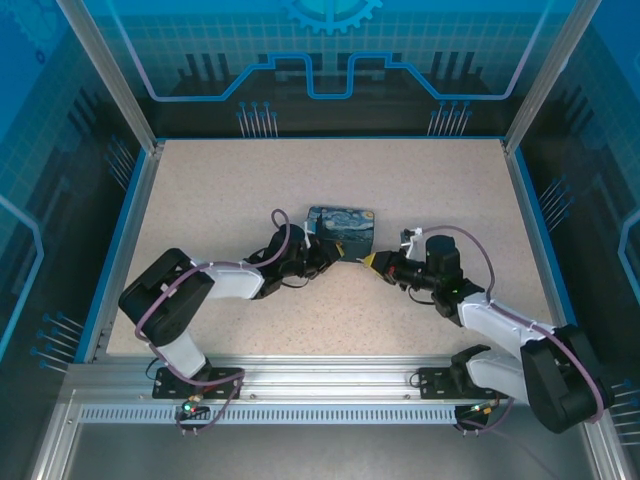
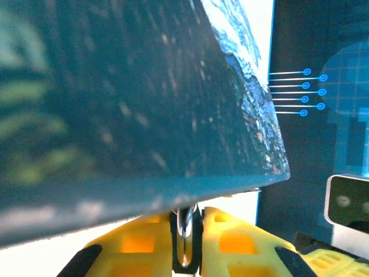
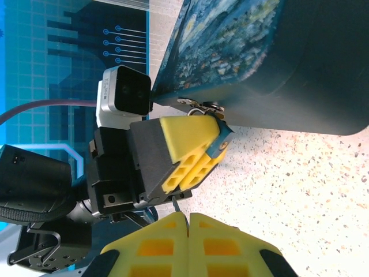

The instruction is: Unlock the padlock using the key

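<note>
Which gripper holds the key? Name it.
The right gripper: the key is pinched between its yellow fingers, short of the padlock. The left gripper is shut on the padlock.

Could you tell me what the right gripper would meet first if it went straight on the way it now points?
Probably the yellow fingers of the left gripper, directly ahead and shut on the padlock at the edge of the box, which lies just behind.
</note>
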### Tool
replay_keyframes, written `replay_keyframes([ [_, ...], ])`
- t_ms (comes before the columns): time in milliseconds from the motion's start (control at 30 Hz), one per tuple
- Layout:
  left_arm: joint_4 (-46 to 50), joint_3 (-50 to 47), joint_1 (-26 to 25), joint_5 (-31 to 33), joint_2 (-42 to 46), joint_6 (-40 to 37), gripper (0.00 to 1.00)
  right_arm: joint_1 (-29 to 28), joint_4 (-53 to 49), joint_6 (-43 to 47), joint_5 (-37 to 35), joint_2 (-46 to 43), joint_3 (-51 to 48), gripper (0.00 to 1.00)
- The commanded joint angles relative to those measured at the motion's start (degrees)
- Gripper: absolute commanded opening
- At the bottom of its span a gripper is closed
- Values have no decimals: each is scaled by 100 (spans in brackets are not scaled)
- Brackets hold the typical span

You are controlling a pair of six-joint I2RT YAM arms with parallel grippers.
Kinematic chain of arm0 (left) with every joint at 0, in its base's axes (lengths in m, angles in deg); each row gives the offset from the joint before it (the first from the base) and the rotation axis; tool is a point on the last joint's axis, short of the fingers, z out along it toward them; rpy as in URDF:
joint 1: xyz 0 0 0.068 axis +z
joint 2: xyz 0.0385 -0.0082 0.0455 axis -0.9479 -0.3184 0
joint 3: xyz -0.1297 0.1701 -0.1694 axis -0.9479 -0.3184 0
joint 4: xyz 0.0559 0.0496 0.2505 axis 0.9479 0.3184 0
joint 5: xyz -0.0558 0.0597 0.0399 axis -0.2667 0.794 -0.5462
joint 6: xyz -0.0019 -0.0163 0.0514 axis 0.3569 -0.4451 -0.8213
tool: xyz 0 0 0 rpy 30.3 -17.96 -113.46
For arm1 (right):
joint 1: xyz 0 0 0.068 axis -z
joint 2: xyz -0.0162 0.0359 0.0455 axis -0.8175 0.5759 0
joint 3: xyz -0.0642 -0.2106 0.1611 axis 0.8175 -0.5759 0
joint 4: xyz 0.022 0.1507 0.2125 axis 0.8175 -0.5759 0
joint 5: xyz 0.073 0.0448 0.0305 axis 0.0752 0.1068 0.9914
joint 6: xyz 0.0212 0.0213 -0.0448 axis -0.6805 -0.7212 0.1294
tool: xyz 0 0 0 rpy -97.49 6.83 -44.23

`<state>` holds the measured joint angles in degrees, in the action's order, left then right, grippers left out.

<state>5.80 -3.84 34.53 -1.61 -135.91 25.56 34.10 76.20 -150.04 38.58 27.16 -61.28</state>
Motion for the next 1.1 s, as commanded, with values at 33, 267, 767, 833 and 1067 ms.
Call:
replay_keyframes([
  [33, -1014, -198, 31, 97, 297, 585, 0, -73, 571, -456, 33, 319, -147, 0],
  [267, -1351, -417, -87, 685, 468, 864, 0, -133, 951, -1138, -120, 544, -129, 0],
  [767, -2686, -543, -409, 1211, -39, 1562, 0, -489, 792, -1854, -824, 249, -87, 0],
  [833, -2711, -530, -429, 1216, -67, 1594, 0, -528, 810, -1911, -842, 221, -63, 0],
  [1067, -2857, -524, -487, 1245, -145, 1731, 0, -577, 580, -1944, -1093, 84, -12, 0],
])
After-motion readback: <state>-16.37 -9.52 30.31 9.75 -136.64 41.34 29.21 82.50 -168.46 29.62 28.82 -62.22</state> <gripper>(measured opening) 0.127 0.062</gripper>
